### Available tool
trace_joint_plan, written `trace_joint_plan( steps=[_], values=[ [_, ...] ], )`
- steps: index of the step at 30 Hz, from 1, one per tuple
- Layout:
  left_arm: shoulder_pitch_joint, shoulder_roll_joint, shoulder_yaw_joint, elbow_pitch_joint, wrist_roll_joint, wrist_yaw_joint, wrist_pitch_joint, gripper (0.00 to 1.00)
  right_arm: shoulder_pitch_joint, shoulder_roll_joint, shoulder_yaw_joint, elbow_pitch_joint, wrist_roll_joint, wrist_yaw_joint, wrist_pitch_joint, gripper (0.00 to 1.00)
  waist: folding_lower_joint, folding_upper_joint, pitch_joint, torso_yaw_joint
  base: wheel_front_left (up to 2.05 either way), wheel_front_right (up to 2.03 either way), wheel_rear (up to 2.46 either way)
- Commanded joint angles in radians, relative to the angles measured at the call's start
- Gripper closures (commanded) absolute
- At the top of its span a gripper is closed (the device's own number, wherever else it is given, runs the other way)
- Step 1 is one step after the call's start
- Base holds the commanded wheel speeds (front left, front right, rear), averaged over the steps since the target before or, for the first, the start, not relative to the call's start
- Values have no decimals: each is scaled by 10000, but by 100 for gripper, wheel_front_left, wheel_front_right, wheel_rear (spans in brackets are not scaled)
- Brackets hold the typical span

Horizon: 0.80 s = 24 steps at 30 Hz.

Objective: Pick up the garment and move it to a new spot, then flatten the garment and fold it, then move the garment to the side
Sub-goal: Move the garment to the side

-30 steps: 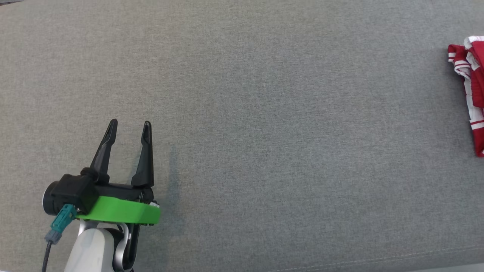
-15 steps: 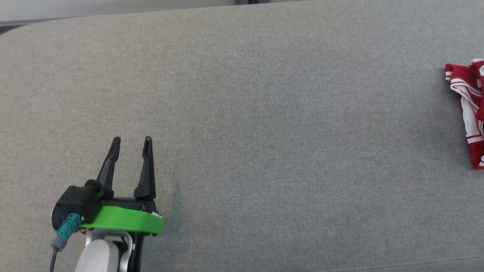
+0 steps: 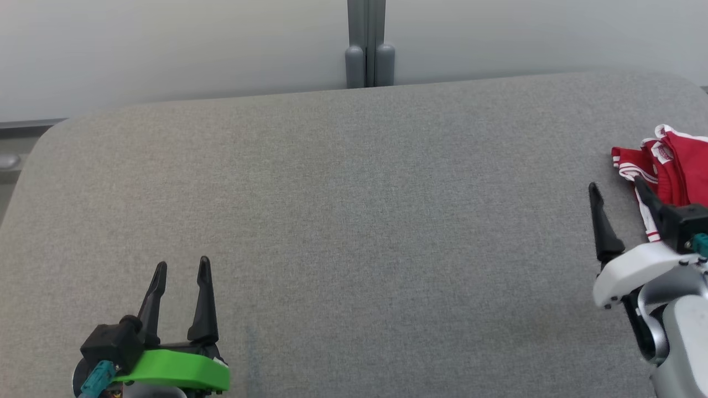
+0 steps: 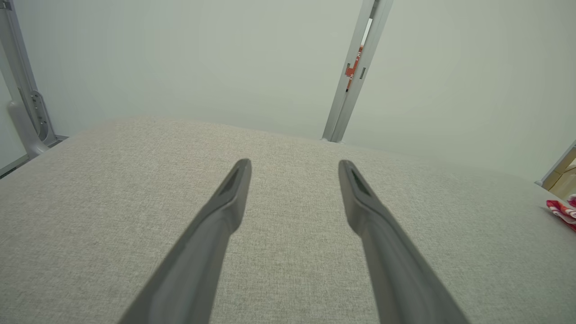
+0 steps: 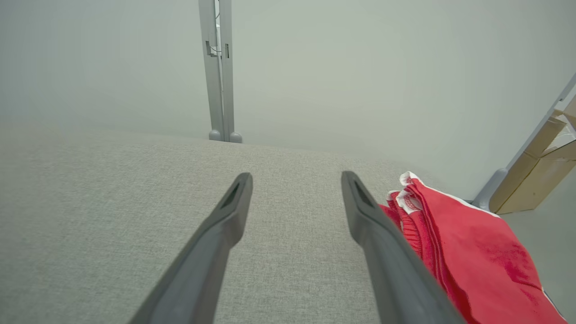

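One red-and-white garment point(image 3: 672, 166) is lying folded at the grey bench's point(image 3: 354, 193) right edge. The right pincer point(image 3: 615, 183) is gaping wide just beside it. The left pincer point(image 3: 182, 262) is gaping wide too, well apart. One grey post point(image 3: 368, 44) is standing behind.

You are looking at a bench point(image 3: 354, 221) covered in matt grey woven cloth, slightly rough. The garment point(image 3: 676, 166) is showing soft red knit cloth with white trim. The left pincer point(image 3: 182, 264) is wearing a smooth green plastic collar point(image 3: 171, 371), the right pincer point(image 3: 615, 183) a white plastic collar point(image 3: 630, 270); their fingers point(image 5: 216, 243) are looking like matt dark plastic. The post point(image 3: 366, 44) is showing smooth grey metal.
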Motion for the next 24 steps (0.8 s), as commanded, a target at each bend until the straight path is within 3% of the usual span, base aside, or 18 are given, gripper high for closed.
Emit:
trace_joint_plan(
  steps=[1, 11, 24],
  values=[
    [230, 3, 48, 7, 16, 44, -40, 0, 404, 151, 54, -259, 37, -18, 103, 0, 0, 0, -487, 22, 0, 0, 0],
    [681, -14, 261, 73, 60, 74, -33, 0, 1899, 1299, 156, -1355, -40, -18, 274, 0, 0, 0, -849, -58, 0, 0, 0],
    [690, -68, 269, 423, 0, 35, -35, 0, 2599, 1783, 216, -1481, -235, -18, 332, 0, 0, 0, -1061, 61, 0, 0, 0]
  ],
)
